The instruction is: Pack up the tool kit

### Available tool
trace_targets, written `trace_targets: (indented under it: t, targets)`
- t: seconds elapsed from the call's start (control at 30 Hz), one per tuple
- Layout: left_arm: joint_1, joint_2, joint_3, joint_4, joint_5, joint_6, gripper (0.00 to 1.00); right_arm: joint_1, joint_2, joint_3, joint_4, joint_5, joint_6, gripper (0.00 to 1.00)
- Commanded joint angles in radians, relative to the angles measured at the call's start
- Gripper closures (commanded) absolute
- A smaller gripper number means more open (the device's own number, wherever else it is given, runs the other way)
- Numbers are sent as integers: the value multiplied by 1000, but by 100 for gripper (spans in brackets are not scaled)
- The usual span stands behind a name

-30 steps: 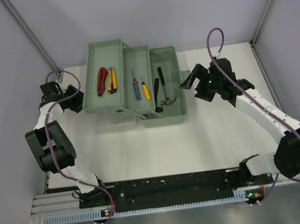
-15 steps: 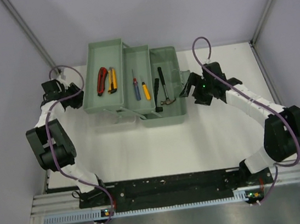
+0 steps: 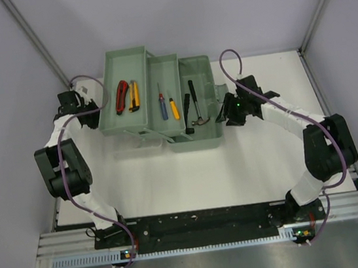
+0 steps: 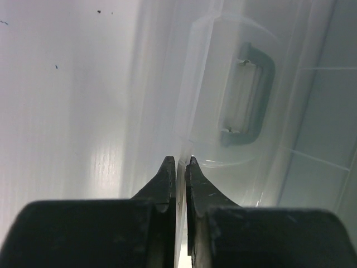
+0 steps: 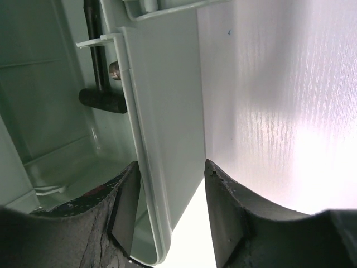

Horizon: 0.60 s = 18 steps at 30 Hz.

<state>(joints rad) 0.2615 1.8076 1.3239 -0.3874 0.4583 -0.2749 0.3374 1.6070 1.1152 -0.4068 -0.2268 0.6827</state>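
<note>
The green toolbox [image 3: 197,143] stands open on the table, its lid [image 3: 108,84] swung out to the left. The top tray holds a red knife [image 3: 121,96] and a yellow knife [image 3: 133,95]. The middle tray holds two screwdrivers [image 3: 167,104]. The base holds a hammer [image 3: 196,105]. My left gripper [image 3: 94,112] is at the lid's left edge, and in the left wrist view [image 4: 179,161] it is shut on the lid's thin rim, below the lid handle [image 4: 257,95]. My right gripper [image 3: 223,109] is open; in the right wrist view [image 5: 170,167] it straddles the base's right wall [image 5: 167,111], with the hammer head [image 5: 103,100] inside.
White table [image 3: 191,178] in front of the toolbox. Grey walls and metal frame posts [image 3: 35,40] enclose the back and sides. A black tool [image 3: 188,113] lies beside the hammer. Both arms' cables loop above the wrists.
My right gripper moved down onto the toolbox's right wall. My left gripper closed on the lid's left edge.
</note>
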Motion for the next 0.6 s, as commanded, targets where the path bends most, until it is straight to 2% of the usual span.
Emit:
trace_targets:
  t: [0.0, 0.3, 0.4, 0.47, 0.57]
  targets:
    - [-11, -17, 63, -48, -105, 6, 100, 23, 5, 44, 17, 23, -6, 53]
    - [-36, -74, 202, -157, -227, 42, 100, 72, 16, 37, 14, 83, 18, 63]
    - [-36, -88, 250, -197, -237, 51, 100, 83, 21, 41, 16, 99, 20, 71]
    - [-41, -99, 271, -215, -247, 57, 100, 92, 25, 46, 16, 109, 15, 80]
    - [-48, -123, 304, -237, -271, 68, 100, 110, 22, 52, 11, 136, 12, 86]
